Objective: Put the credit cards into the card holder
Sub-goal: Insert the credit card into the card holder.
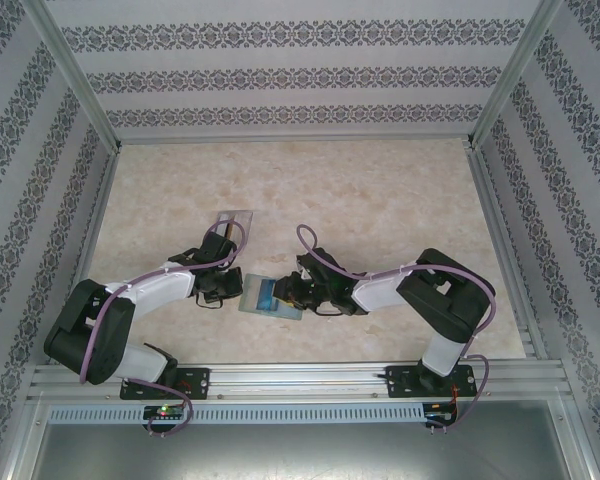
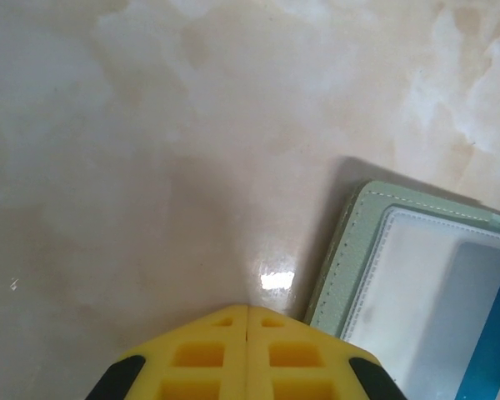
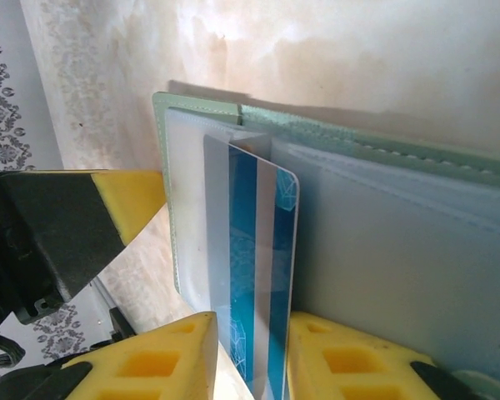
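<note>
Buckling or skewing is the likely fault: the blue credit card (image 3: 262,250) could jam on a pocket lip if the right gripper (image 3: 252,332) pushes off-line. Its jaws stand narrowly parted, closing around that card's lower end. The card holder (image 3: 375,150) lies open on the table (image 2: 150,125) between the arms. The left gripper (image 2: 247,315), fingers pressed together and empty, sits just beside its corner.

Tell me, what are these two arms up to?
The right tool is closing around a blue card that rests against the clear pockets of the open green card holder, which lies on the table. Whether the card has entered a pocket is hard to tell. The left tool is shut and empty, sitting just beside the holder's edge.
</note>
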Robot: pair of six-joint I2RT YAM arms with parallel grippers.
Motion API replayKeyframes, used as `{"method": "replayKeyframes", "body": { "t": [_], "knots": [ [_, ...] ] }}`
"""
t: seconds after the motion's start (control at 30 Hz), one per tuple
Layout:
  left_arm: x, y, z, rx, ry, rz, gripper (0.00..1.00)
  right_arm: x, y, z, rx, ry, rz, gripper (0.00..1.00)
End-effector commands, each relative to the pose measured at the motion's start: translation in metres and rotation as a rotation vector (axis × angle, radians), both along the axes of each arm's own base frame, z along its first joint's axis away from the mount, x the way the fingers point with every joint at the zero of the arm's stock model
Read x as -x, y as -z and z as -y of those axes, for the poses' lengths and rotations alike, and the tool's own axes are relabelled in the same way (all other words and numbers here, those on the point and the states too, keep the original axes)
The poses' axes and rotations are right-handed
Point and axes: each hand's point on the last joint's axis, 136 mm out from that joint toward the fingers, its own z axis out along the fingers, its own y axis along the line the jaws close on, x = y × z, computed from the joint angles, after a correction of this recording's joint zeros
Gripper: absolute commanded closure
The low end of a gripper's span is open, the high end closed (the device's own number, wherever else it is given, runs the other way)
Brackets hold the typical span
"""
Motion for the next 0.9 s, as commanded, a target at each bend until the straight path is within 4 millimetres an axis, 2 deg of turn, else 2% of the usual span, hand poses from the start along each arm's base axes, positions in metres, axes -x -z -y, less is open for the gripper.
{"method": "replayKeyframes", "body": {
  "t": [0.0,0.2,0.43,0.53,0.6,0.87],
  "knots": [
    [0.024,0.021,0.006,0.030,0.022,-0.103,0.95,0.006,0.009,0.006,0.053,-0.015,0.003,0.76],
    [0.025,0.020,0.011,0.058,0.020,-0.104,0.99,0.005,0.008,-0.005,0.050,-0.037,0.011,0.95],
    [0.028,0.023,0.020,0.084,0.036,-0.117,1.00,-0.004,0.009,-0.029,0.036,-0.046,0.008,1.00],
    [0.028,0.022,0.020,0.076,0.040,-0.129,1.00,-0.003,0.004,-0.041,0.012,-0.054,-0.012,0.98],
    [0.028,0.022,0.020,0.083,0.031,-0.123,1.00,-0.001,0.002,-0.040,0.017,-0.064,-0.011,0.92],
    [0.028,0.023,0.016,0.057,0.034,-0.118,1.00,0.006,-0.002,0.002,0.140,-0.053,0.040,0.75]
  ]
}}
